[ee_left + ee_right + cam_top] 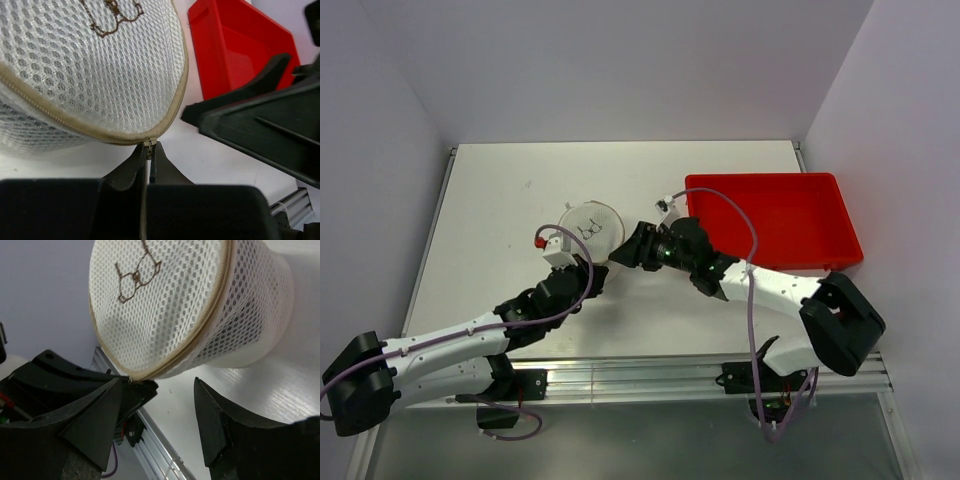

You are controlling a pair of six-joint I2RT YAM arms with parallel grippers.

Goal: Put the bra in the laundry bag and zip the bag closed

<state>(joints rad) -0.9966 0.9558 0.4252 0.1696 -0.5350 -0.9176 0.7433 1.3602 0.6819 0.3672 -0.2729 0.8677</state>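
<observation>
laundry bag (588, 226) upright on table (500, 200), just left of red bin (790, 225). left gripper (148, 160) clamped on its zip pull (149, 144) at near edge — right gripper (174, 385) spread wide, just beside bag.

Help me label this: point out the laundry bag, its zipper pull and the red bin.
laundry bag (165, 305): right wrist view, mesh lid.
zipper pull (149, 144): left wrist view, metal slider.
red bin (795, 215): top external view, bare floor.

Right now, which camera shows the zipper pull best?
Left wrist: the zipper pull sits close-up, pinched in the left gripper at the laundry bag seam. Right wrist shows it tiny; top external cannot resolve it.
</observation>
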